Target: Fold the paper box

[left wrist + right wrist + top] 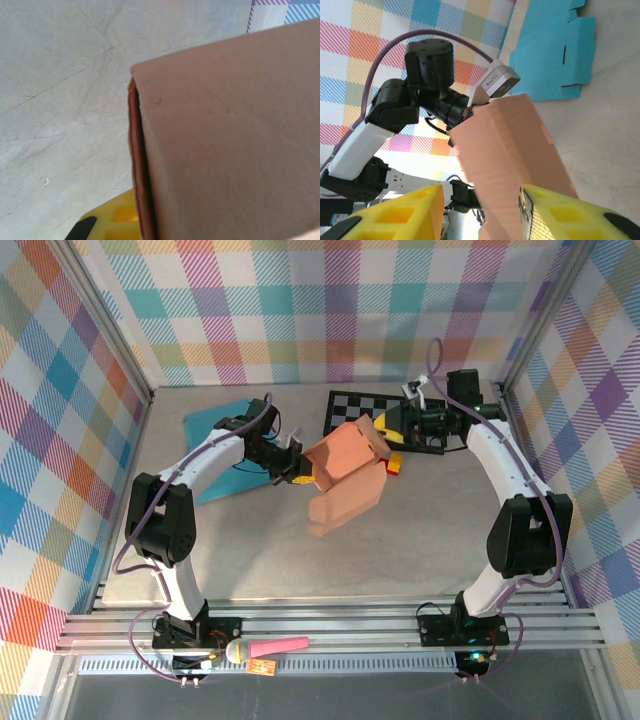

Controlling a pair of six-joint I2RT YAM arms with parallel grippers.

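We see a salmon cardboard box [345,475]: left gripper [288,468] clamped on its left edge, right gripper [481,192] apart, straddling its right end.

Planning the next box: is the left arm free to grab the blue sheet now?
Probably not: its fingers are shut on the orange box, though the blue sheet lies close by.

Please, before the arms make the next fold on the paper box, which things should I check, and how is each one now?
1. Left pincer shut on the box edge: ok.
2. Right pincer gripping the box: not ok, jaws apart, gap beside the box.
3. Box lifted off the table: cannot tell, lower flap hangs low.
4. Box fully folded: not ok.
5. Blue sheet apart from box: ok.
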